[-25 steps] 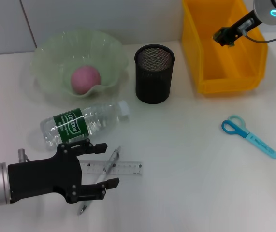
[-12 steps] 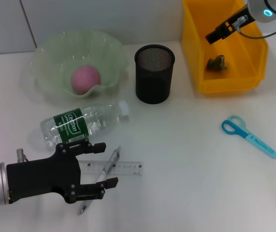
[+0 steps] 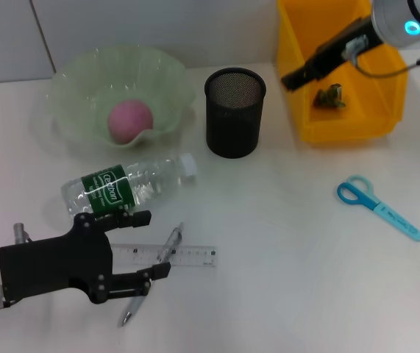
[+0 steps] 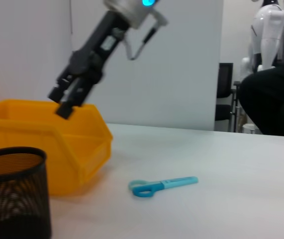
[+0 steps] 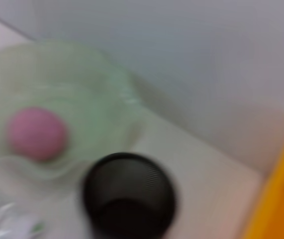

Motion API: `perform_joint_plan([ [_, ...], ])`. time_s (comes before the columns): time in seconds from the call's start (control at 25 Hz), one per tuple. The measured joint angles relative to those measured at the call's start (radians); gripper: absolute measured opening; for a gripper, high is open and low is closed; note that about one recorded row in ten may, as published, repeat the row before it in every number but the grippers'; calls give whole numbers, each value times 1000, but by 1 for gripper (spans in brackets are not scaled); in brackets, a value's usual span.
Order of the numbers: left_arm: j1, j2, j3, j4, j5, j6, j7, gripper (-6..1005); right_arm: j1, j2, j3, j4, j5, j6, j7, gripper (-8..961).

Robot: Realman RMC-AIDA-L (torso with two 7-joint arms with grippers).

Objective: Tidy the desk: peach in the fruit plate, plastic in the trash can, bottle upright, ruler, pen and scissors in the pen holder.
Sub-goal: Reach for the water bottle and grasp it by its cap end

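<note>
The pink peach (image 3: pixel 130 121) lies in the green fruit plate (image 3: pixel 70 77); both also show in the right wrist view, the peach (image 5: pixel 36 133) and the plate (image 5: pixel 97 99). The crumpled plastic (image 3: pixel 331 95) lies inside the yellow bin (image 3: pixel 342 129). The water bottle (image 3: pixel 125 187) lies on its side. My left gripper (image 3: pixel 146 245) is open, low over the ruler (image 3: pixel 187 255) and pen (image 3: pixel 164 254), holding nothing. My right gripper (image 3: pixel 292 78) is open and empty above the bin's left wall; the left wrist view shows it too (image 4: pixel 64 99). The blue scissors (image 3: pixel 377 207) lie at the right.
The black mesh pen holder (image 3: pixel 235 112) stands between the plate and the bin, and is empty as far as I see. It shows in the wrist views (image 4: pixel 15 194) (image 5: pixel 128 199). The scissors (image 4: pixel 161 185) lie on open table in front of the bin (image 4: pixel 82 149).
The plastic dropped from my right gripper into the yellow bin, and that gripper swung left toward the pen holder. My left gripper drew back a little to the left.
</note>
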Motion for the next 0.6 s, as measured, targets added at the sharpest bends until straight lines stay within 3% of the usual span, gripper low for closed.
perform_joint_plan([
  [0.16,22,3,-32,22,-3,10,-9,817,-84,9,0,-87,149,-100,-92,844],
  [0.36,67,6,-57,104,3,17,-68,817,-221,9,16,-87,364,-145,-302,843],
  [0.52,78,8,-58,134,4,17,-92,817,-305,6,104,17,524,-158,-566,843],
  [0.6,91,16,-59,239,12,9,-179,817,-321,-7,190,161,610,-184,-745,843],
])
